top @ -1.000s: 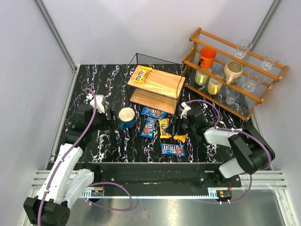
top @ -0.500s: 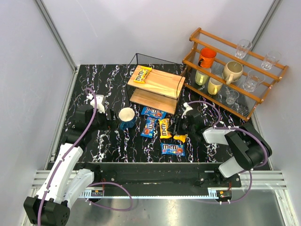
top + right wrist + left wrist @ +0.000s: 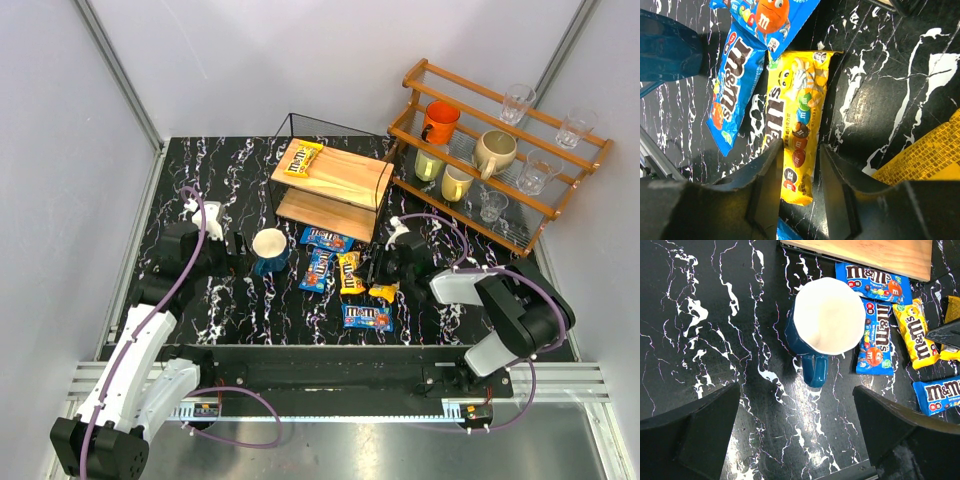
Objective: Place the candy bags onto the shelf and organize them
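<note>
The step in hand is judged to be the pick-up of a yellow bag (image 3: 799, 120) from the tabletop (image 3: 200, 170) in front of the shelf (image 3: 345, 178). The right hand (image 3: 797, 150) is closed across the bag's width, with a finger set against each long edge near the end farthest from the shelf (how firm the pinch is cannot be told, since the bag is seen lying flat). The left hand (image 3: 795, 407) is held spread wide and empty above a mug (image 3: 827, 320), which stands off the shelf's front left corner.

For the step to be done well, the glossy film should be pinched firmly before any lift, as it is likely to slip or buckle. The lift should be made straight up, so that the blue bag (image 3: 732, 85) lying just beside it is not dragged along. Because the bag is gripped near one end, sag is to be expected, and the shelf's wire frame should be cleared with margin.

The bag is laid face up, its long axis running from the shelf towards the near edge of the tabletop, slightly askew. The end with the printed yellow figure is pointed at the shelf. A second yellow bag (image 3: 300, 158) is already laid along the left edge of the shelf's top board, so little turning is thought to be needed to match it.
</note>
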Tool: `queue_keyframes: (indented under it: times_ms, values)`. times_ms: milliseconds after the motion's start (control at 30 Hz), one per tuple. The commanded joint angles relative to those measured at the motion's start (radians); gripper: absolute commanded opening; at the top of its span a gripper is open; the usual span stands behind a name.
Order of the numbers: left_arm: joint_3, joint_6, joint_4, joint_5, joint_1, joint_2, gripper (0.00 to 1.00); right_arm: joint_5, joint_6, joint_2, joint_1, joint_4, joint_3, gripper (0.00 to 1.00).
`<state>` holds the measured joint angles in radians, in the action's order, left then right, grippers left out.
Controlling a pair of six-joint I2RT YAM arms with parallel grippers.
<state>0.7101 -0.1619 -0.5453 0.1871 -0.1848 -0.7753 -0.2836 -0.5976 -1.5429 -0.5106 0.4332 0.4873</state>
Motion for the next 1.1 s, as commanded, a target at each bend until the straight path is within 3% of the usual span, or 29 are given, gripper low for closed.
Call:
queue_keyframes:
  times_ms: [0, 233, 400, 567, 933, 1067]
  values:
    - [0.038, 0.001, 0.015, 0.011, -0.004, 0.002, 0.99, -0.025, -0.013, -0.025, -0.003, 0.053, 0.017, 0.42]
    - [0.038, 0.001, 0.016, 0.011, -0.005, 0.002, 0.99, -0.045, -0.019, -0.045, -0.005, 0.062, 0.019, 0.33]
    - [0.037, 0.001, 0.016, 0.011, -0.005, 0.001, 0.99, -0.049, -0.021, -0.008, -0.005, 0.036, 0.030, 0.13]
    - [0.037, 0.002, 0.016, 0.012, -0.007, -0.002, 0.99, -0.045, -0.005, 0.095, -0.005, -0.066, 0.036, 0.01]
    - [0.038, 0.002, 0.015, 0.014, -0.008, -0.001, 0.99, -0.051, 0.038, 0.412, -0.046, -0.362, 0.097, 0.00]
    - [0.038, 0.002, 0.016, 0.012, -0.008, 0.001, 0.99, -0.017, 0.064, 0.449, -0.100, -0.474, 0.221, 0.00]
